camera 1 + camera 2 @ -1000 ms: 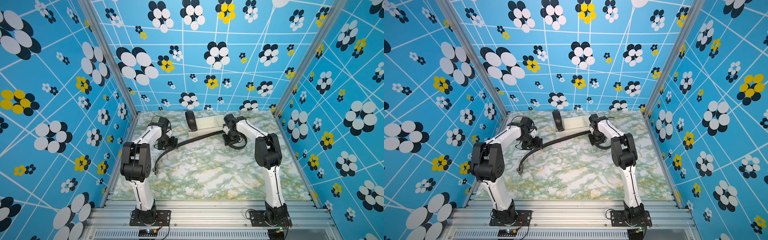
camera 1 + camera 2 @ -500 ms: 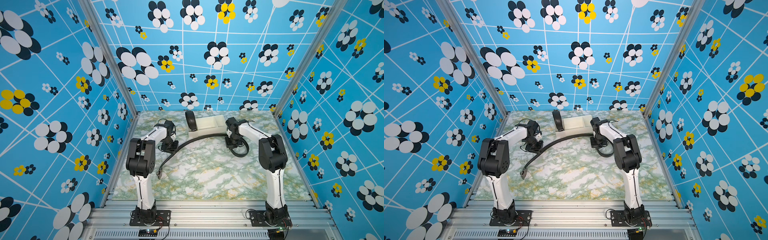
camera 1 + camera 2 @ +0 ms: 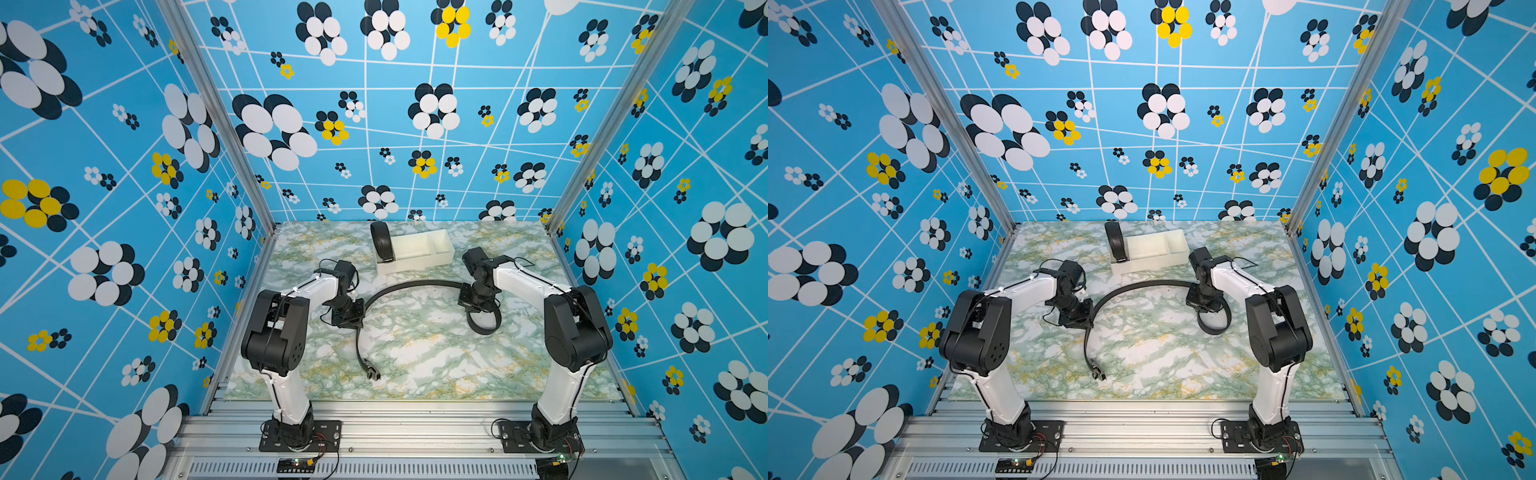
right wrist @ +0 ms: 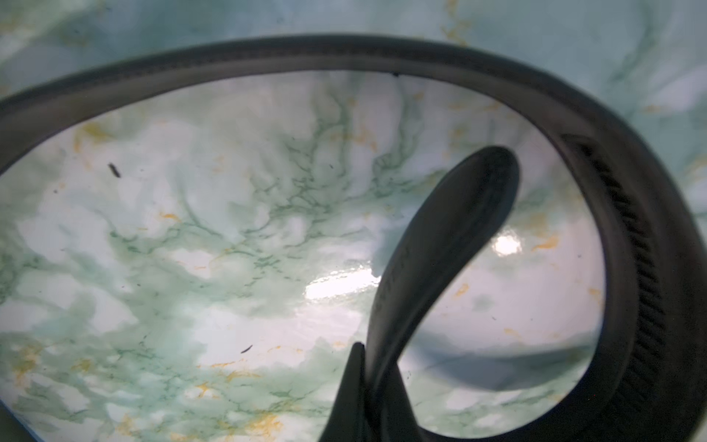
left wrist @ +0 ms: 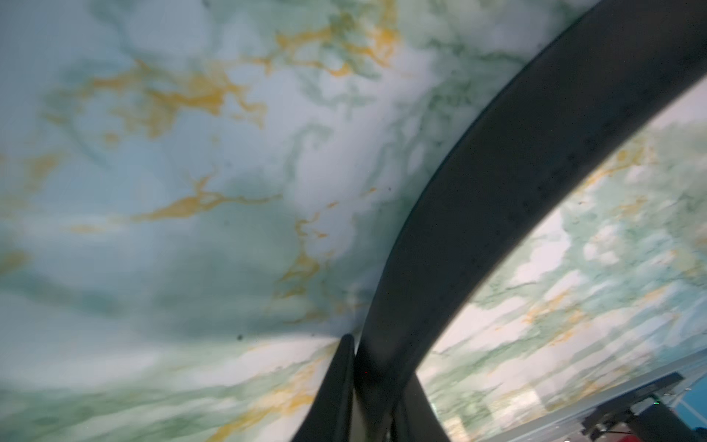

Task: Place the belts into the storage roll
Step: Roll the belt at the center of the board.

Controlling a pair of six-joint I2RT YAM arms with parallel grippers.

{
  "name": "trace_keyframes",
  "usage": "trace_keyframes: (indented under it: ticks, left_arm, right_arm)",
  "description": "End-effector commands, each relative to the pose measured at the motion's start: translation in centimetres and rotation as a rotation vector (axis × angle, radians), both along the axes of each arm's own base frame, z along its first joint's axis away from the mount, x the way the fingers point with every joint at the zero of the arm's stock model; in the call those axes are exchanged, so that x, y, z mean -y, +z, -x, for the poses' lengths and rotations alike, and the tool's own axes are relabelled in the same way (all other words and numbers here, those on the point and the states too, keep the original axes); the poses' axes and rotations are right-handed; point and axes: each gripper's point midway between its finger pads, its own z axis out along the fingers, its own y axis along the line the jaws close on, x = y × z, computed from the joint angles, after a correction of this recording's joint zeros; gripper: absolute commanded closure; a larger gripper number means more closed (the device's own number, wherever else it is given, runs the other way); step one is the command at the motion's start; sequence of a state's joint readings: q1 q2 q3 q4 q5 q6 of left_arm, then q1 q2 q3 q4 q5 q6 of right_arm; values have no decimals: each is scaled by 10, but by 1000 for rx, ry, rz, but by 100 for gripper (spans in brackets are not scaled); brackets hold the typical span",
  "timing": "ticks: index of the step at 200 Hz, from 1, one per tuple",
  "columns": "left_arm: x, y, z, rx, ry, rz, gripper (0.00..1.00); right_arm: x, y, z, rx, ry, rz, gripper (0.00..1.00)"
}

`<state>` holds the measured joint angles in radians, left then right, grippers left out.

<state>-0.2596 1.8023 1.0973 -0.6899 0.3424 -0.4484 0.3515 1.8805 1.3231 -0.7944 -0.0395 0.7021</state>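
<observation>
- the storage roll (image 3: pixel 415 264) is set flat on the marble tabletop (image 3: pixel 436 357), beyond both grippers on the side away from the arm bases, roughly midway between them.
- a coiled belt (image 3: pixel 383 243) is held in its end compartment, the one on the left gripper's side; the coil is stood on edge and rises above the rim.
- in the remaining compartments only the bare cream floor is shown.
- the loose belt (image 3: pixel 409 284) is found outside the storage roll, just short of its near wall, and is strung in an arc from one gripper to the other.
- the left gripper (image 3: pixel 356 323) is closed on the loose belt (image 5: pixel 478 214), which is seen in the left wrist view pinched between the fingers (image 5: pixel 338 386).
- past the left gripper, toward that arm's base, the belt is run down to its buckle (image 3: pixel 372 371), which is laid on the tabletop.
- the right gripper (image 3: pixel 474 305) is clamped on the same belt near its other end; in the right wrist view the tip (image 4: pixel 459 214) is seen poking out from between the fingers (image 4: pixel 350 390).
- just past the right gripper a loop (image 3: pixel 486 332) is formed by the belt, stood on edge on the tabletop.
</observation>
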Motion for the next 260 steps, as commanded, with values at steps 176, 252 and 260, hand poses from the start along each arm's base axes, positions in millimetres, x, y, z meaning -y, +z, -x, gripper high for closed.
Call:
trace_keyframes:
  ticks: [176, 252, 260]
  left_arm:
    - [105, 69, -4, 303, 42, -181, 26]
    - [170, 43, -85, 367, -423, -257, 26]
    - [175, 38, -89, 364, -451, -264, 26]
  right_arm:
    - [-30, 8, 0, -22, -261, -217, 100]
    - [-35, 16, 2, -20, -249, -245, 100]
    - [-34, 16, 3, -20, -249, -242, 100]
